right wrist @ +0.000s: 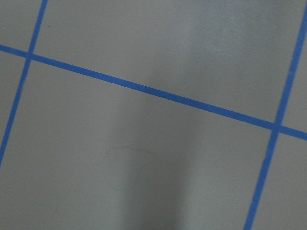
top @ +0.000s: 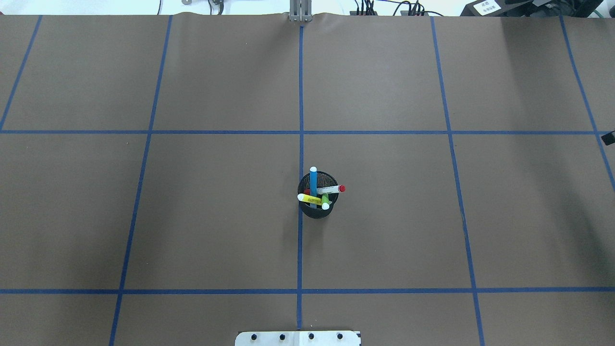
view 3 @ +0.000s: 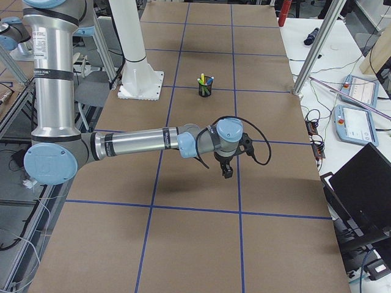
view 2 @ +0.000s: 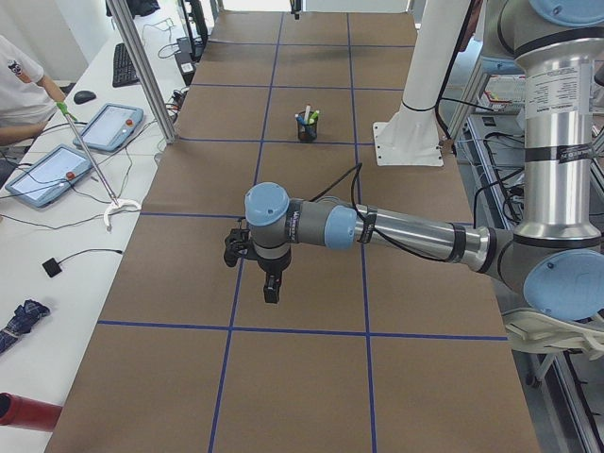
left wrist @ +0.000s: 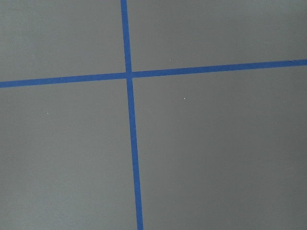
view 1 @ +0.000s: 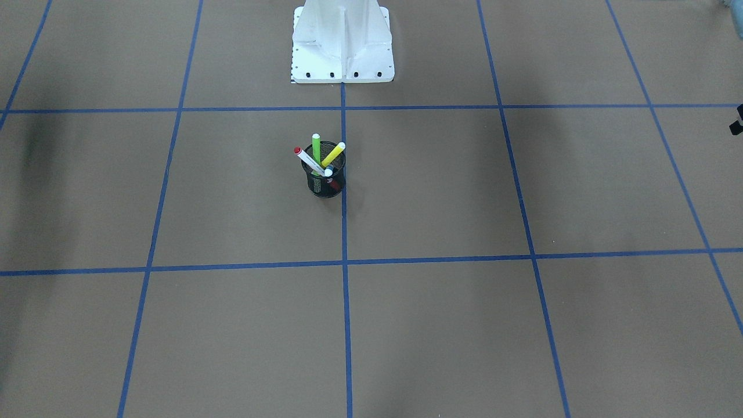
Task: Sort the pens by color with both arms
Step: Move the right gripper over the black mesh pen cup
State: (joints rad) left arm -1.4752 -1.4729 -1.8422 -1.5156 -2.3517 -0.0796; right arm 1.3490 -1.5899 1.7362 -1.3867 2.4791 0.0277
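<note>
Several pens stand together in a black mesh cup (top: 317,210) near the table's middle. Seen from overhead they are a blue pen (top: 313,185), a white pen with red ends (top: 331,189), a yellow pen (top: 310,198) and a light green pen (top: 325,199). The front view shows the green pen (view 1: 316,146) and the yellow pen (view 1: 333,154) leaning out of the cup (view 1: 325,181). My left gripper (view 2: 271,288) hangs over bare table far from the cup. My right gripper (view 3: 227,171) hangs likewise on the opposite side. Whether either is open or shut, I cannot tell.
The white mounting base (view 1: 342,46) stands behind the cup. Blue tape lines (top: 300,96) divide the brown table into squares. A person's arm (view 2: 19,90) and tablets (view 2: 109,125) are at a side bench; a laptop (view 3: 366,183) sits off the other end.
</note>
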